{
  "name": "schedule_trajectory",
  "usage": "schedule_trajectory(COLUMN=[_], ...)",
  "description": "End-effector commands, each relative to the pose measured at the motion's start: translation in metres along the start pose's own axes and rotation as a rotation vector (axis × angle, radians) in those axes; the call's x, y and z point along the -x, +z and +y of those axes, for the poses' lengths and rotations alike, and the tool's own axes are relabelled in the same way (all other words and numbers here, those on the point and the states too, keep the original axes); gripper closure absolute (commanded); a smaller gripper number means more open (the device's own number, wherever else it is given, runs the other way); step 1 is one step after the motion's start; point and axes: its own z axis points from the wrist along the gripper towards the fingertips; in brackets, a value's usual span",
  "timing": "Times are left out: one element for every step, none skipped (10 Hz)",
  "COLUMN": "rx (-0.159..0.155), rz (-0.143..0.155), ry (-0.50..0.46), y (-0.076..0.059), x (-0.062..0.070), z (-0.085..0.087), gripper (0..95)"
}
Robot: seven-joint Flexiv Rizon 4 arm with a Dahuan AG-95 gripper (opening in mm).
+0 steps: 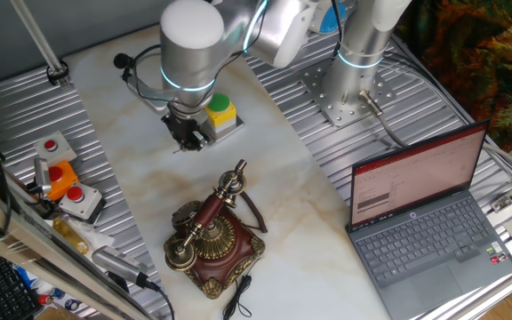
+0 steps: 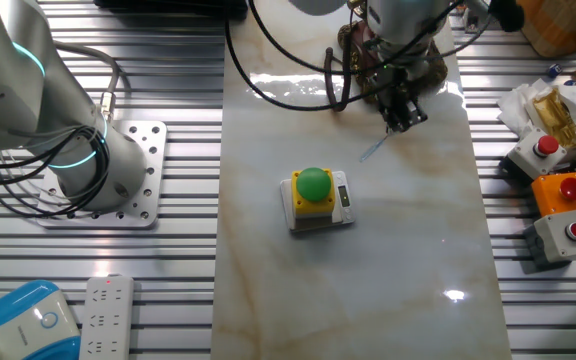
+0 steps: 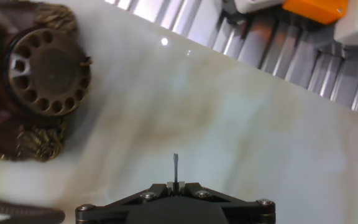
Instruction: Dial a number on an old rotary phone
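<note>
Closest to the hand camera sits the black two-finger gripper, jaws clenched on a thin grey stylus-like pin that points out over bare marble. Ornate antique rotary phone (dark red-brown wooden base, brass trim, brass-and-wood handset on its cradle) stands on the pale, glossy marble worktop, well apart from the gripper; its round brass dial with a ring of finger holes lies at the upper left of the hand view.

Judged risks: the pin looks slender, so entering a hole off-centre or at a tilt could bend it or let it slip out mid-turn. The phone is not visibly fixed, and the polished slab looks slick, so dial torque could drag or rotate the whole base. The yellow box with green button sits near the gripper.
</note>
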Motion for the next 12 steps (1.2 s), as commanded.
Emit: schedule_trajectory(rx=[0.026, 0.036, 0.042, 0.043, 0.042, 0.038, 0.034, 0.032, 0.031, 0.036, 0.047, 0.06], rz=[-0.005, -0.008, -0.008, -0.009, -0.015, -0.015, -0.015, -0.013, -0.009, -0.011, -0.02, -0.028], ry=[0.064, 0.083, 0.102, 0.113, 0.115, 0.112, 0.11, 0.113, 0.12, 0.127, 0.145, 0.164], y=[0.005, 0.008, 0.013, 0.015, 0.02, 0.022, 0.024, 0.025, 0.027, 0.026, 0.026, 0.026], x=[-0.003, -0.005, -0.007, -0.007, -0.006, -0.006, -0.005, -0.005, -0.004, -0.004, -0.004, -0.005], z=[-0.002, -0.004, -0.005, -0.004, -0.004, -0.003, -0.003, -0.002, -0.002, -0.002, -0.002, -0.001], gripper=[95.0, 95.0, 95.0, 95.0, 95.0, 95.0, 95.0, 95.0, 95.0, 95.0, 95.0, 95.0])
